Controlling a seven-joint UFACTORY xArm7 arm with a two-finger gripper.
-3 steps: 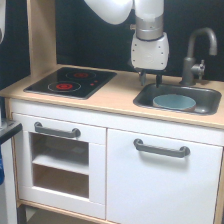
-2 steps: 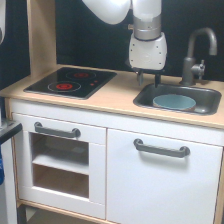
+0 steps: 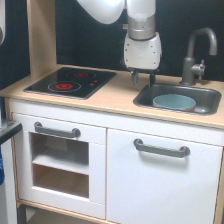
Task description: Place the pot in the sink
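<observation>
The light blue-teal pot (image 3: 174,101) sits inside the dark grey sink (image 3: 210,95), which is recessed in the light wooden counter at the exterior view's right. My gripper (image 3: 143,78) hangs above the counter at the sink's left rim, up and to the left of the pot. Its two dark fingers (image 3: 135,77) point down with a gap between them and hold nothing.
A black stovetop (image 3: 71,82) with red rings lies at the counter's left. A grey faucet (image 3: 196,56) stands behind the sink. Below are white cabinet fronts with grey handles (image 3: 161,148). A wooden side post (image 3: 41,35) rises at the left.
My gripper has risen a little and shifted slightly to the left, away from the sink. The pot has stayed in the sink.
</observation>
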